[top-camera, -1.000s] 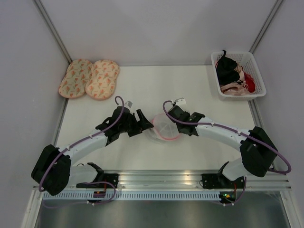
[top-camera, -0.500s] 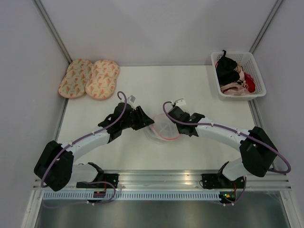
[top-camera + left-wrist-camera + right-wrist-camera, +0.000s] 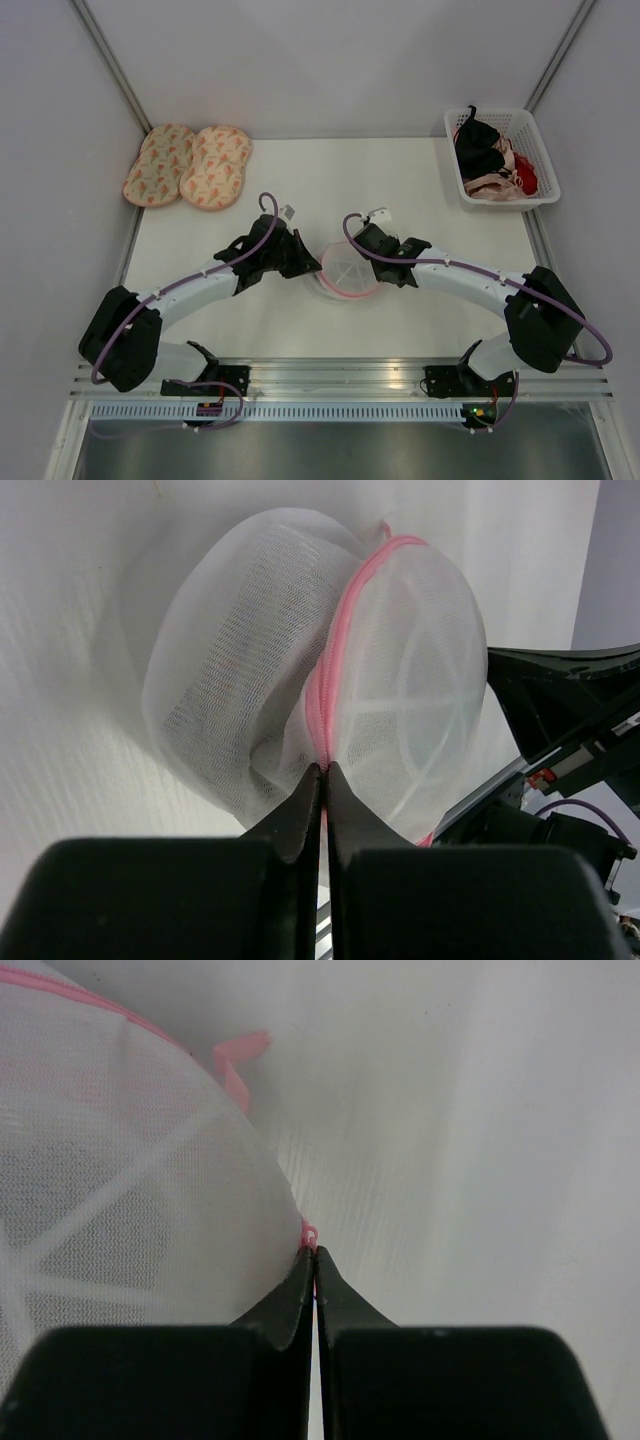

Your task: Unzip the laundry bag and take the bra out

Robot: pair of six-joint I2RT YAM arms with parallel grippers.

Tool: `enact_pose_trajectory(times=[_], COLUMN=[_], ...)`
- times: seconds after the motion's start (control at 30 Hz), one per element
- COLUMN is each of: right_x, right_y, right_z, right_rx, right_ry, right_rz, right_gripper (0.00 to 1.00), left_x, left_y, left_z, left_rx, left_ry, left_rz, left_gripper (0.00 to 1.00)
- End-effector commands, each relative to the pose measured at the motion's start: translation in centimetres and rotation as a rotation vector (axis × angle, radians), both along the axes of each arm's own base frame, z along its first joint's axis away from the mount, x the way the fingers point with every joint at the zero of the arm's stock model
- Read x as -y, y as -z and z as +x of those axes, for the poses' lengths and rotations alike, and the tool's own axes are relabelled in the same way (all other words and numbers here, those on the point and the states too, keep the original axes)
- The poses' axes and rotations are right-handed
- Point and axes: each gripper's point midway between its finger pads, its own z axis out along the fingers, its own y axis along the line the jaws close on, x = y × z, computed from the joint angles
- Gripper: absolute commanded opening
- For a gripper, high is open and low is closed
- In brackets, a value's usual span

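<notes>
Laundry bag (image 3: pixel 349 268), small round white see-through mesh pouch, sits centre of white table (image 3: pixel 420 190) between arms. Left gripper (image 3: pixel 323 770) pinched tight on pink zipper (image 3: pixel 325 690); right gripper (image 3: pixel 313 1252) clamped on pink trim (image 3: pixel 308 1232). Zip apparently unopened; bra not discernible, removal pending.

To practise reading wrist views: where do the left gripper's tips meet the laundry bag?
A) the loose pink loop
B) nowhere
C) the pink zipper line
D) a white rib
C: in the left wrist view the left gripper is shut right on the pink zipper line of the laundry bag.
</notes>
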Motion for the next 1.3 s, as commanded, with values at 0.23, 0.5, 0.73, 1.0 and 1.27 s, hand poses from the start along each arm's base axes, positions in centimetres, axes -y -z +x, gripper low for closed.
enact_pose_trajectory(times=[0.23, 0.5, 0.73, 1.0, 1.27], right_x=[2.5, 2.9, -1.0, -9.9, -14.4], right_y=[-0.5, -0.5, -5.1, -8.4, -8.1], right_z=[0.9, 1.1, 1.0, -1.2, -3.2], right_rx=[0.054, 0.062, 0.123, 0.082, 0.067], right_ry=[0.120, 0.147, 0.005, -0.279, -0.377], right_rz=[-0.055, -0.073, 0.136, 0.344, 0.320], right_gripper=[0.00, 0.00, 0.76, 0.77, 0.75], left_x=[-2.2, -2.6, -1.6, -0.9, -0.7], left_y=[-1.4, -1.4, -0.2, 2.0, 1.7], left_z=[-2.6, -3.9, -4.3, -3.9, -3.5], left_rx=[0.049, 0.035, 0.006, -0.024, 0.008], left_ry=[0.012, 0.013, 0.039, 0.036, 0.010], left_rz=[0.012, -0.017, -0.022, -0.034, -0.076], left_gripper=[0.02, 0.02, 0.02, 0.02, 0.02])
